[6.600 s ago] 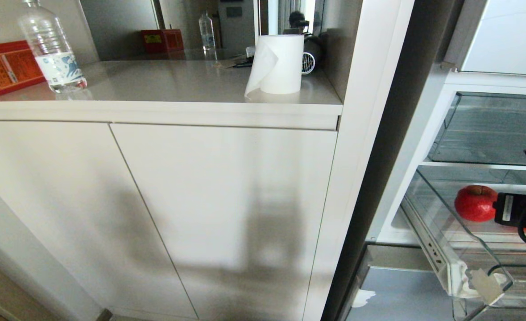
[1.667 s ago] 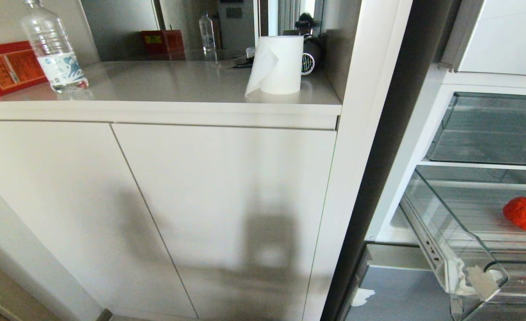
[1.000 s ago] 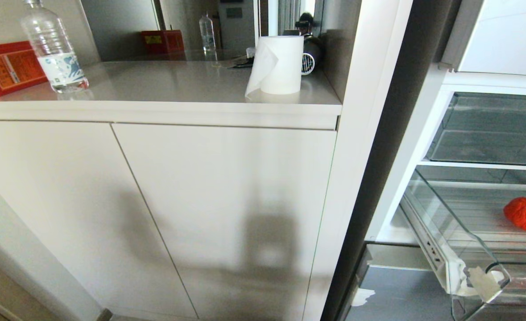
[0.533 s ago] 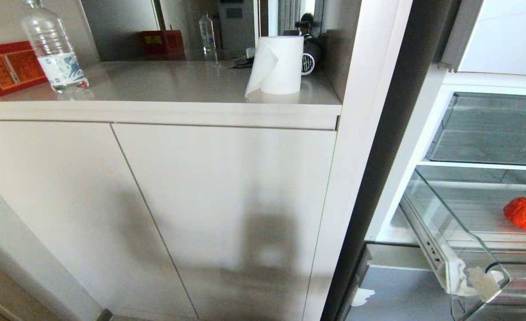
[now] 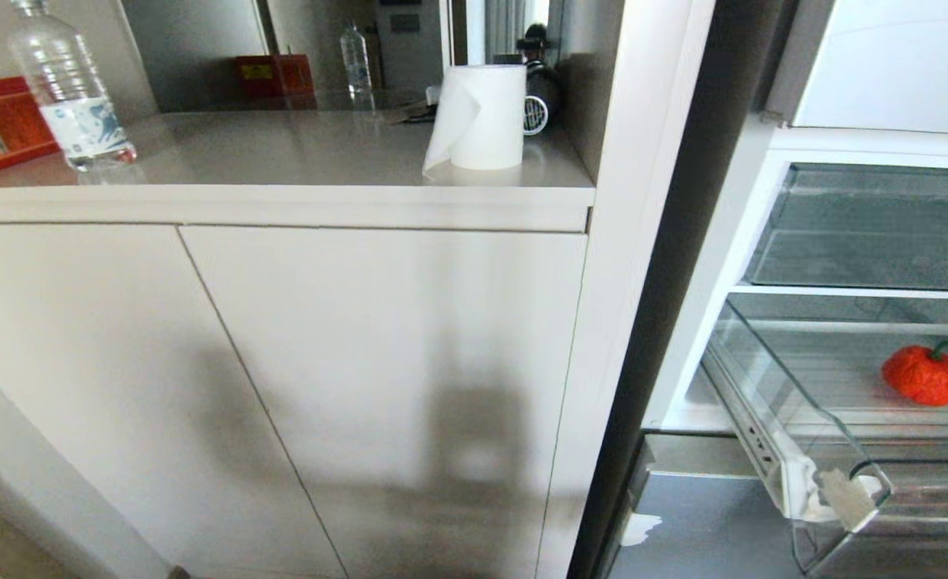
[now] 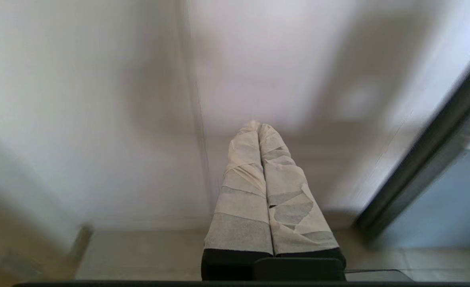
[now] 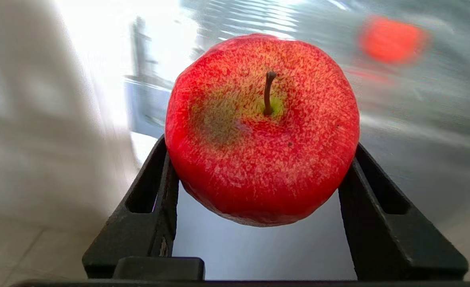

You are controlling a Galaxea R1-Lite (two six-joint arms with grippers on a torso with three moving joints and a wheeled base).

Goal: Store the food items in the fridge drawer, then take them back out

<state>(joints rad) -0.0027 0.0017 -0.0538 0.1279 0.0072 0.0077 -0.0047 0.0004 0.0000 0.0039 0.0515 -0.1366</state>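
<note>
1. Pinching 1 apple (image 7: 262,131) between my 2 black fingers (image 7: 147,215), my right claw (image 7: 258,175) holds it clear of the drawer, stem facing the wrist camera.
2. My right claw is out of the head view; the apple shows only in the right wrist view.
3. The other red item (image 5: 924,376), with a green stalk, lies on the floor of the pulled-out clear drawer (image 5: 771,418), toward its back.
4. White tape scraps (image 5: 831,494) cling to the drawer's front corner.
5. My left claw (image 6: 259,128) hangs idle before the cabinet door (image 5: 377,362), its taped fingers (image 6: 242,191) pressed together, holding nothing.
6. On the counter (image 5: 297,153) stand a paper roll (image 5: 478,117) and a bottle (image 5: 67,96), well apart.
</note>
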